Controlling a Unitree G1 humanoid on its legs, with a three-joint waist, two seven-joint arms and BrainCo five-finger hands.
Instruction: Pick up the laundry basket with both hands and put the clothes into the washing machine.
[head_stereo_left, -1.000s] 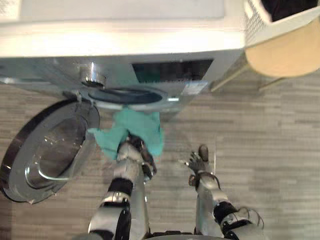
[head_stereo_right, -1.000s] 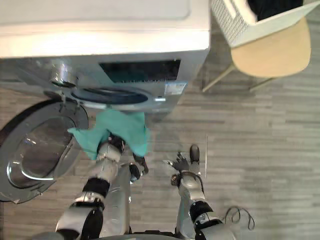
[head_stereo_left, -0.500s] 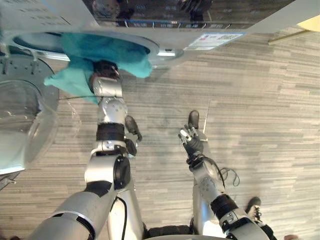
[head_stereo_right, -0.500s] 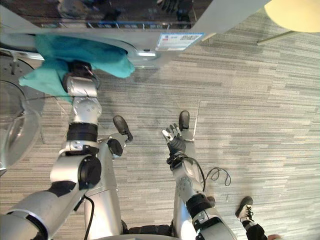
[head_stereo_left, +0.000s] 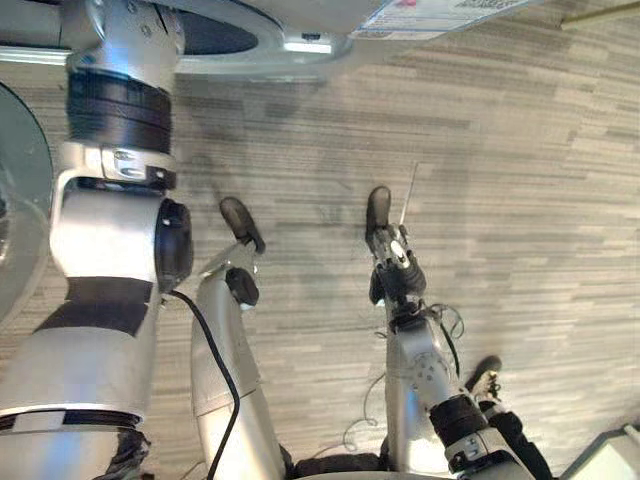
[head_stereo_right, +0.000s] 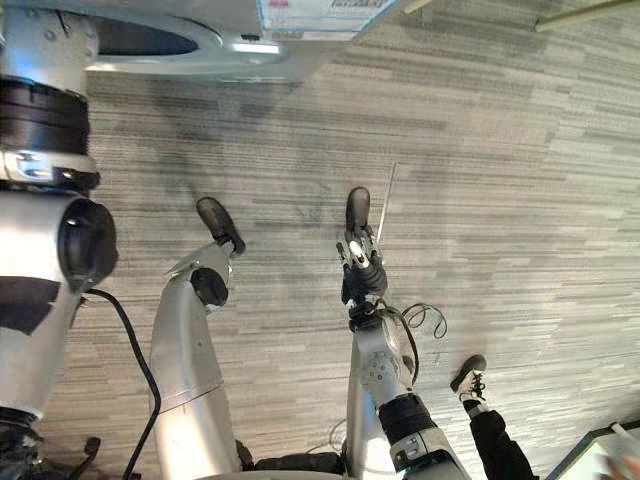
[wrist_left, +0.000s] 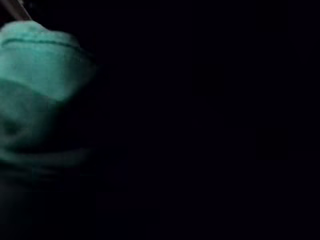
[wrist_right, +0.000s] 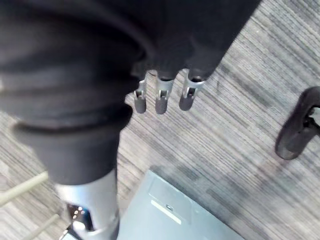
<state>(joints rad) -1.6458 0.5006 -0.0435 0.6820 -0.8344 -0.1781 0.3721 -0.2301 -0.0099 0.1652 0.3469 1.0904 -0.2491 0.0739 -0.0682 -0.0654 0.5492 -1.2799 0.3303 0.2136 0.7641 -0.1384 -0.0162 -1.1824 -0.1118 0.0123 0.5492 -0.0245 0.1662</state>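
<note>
A silver-grey washing machine (head_stereo_left: 300, 45) runs along the top of the eye view, with its dark round opening (head_stereo_left: 215, 35) at the upper left. A soft teal cloth (wrist_left: 40, 75) lies bunched up in the left wrist view, with dark all round it.

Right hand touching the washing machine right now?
Apart. The left eye view shows bare floor between the right hand and the washing machine; the hand's fingers hang open.
</note>
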